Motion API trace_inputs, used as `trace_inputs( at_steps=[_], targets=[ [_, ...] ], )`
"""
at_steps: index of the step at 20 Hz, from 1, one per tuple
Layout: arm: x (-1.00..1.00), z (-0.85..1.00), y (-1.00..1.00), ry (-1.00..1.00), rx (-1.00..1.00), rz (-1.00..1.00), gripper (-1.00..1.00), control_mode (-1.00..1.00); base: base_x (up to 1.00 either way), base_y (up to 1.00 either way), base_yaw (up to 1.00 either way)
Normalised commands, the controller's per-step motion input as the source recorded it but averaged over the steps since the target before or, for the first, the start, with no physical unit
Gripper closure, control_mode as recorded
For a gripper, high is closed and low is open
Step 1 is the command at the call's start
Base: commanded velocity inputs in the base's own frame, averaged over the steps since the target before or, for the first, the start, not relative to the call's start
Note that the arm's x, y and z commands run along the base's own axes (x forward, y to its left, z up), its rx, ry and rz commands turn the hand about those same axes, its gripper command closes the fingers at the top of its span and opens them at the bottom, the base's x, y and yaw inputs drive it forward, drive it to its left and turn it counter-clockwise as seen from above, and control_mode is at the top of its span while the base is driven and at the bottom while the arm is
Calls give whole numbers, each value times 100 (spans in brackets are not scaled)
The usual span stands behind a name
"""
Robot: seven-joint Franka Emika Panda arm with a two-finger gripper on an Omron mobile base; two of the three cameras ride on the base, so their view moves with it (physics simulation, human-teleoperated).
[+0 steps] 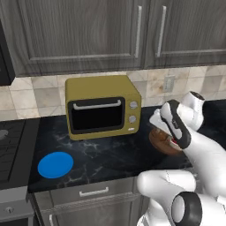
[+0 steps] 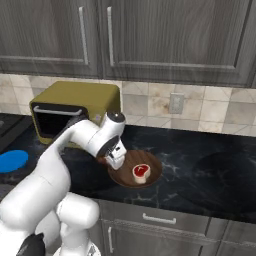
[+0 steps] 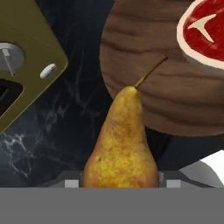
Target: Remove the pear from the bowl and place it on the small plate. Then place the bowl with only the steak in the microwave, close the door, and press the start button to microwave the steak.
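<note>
My gripper point(image 3: 122, 183) is shut on the pear point(image 3: 122, 140), a brown-orange fruit with its thin stem pointing away from the hand. In the hand view the pear hangs over the near rim of the dark-brown wooden bowl point(image 3: 144, 52), clear of its floor. The red steak point(image 3: 205, 30) lies in the bowl point(image 2: 152, 176). From the right base view the gripper point(image 2: 116, 159) is at the bowl's left edge. The small blue plate point(image 1: 55, 164) lies flat on the counter far to the left. The microwave's black side point(image 1: 4, 57) shows at the far left edge; its door is out of view.
A mustard-yellow countertop oven point(image 1: 103, 106) stands at the back of the black marble counter point(image 1: 110, 152), between plate and bowl. A stove point(image 1: 11, 141) adjoins the counter on the left. Grey cabinets hang above.
</note>
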Motion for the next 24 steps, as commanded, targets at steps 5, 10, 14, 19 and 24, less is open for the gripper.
trace_inputs(
  at_steps=[5, 10, 14, 19, 24],
  targets=[
    [-33, 59, 100, -3, -22, 8, 100, -100, 0, 0, 0],
    [-3, 10, 100, 7, -17, 13, 100, -100, 0, 0, 0],
    [-8, -16, 61, 5, -7, 8, 100, -100, 0, 0, 0],
    [-8, -1, 71, 0, -4, 7, 100, -100, 0, 0, 0],
    [-1, 0, 88, 1, -3, 12, 100, -100, 0, 0, 0]
  ],
)
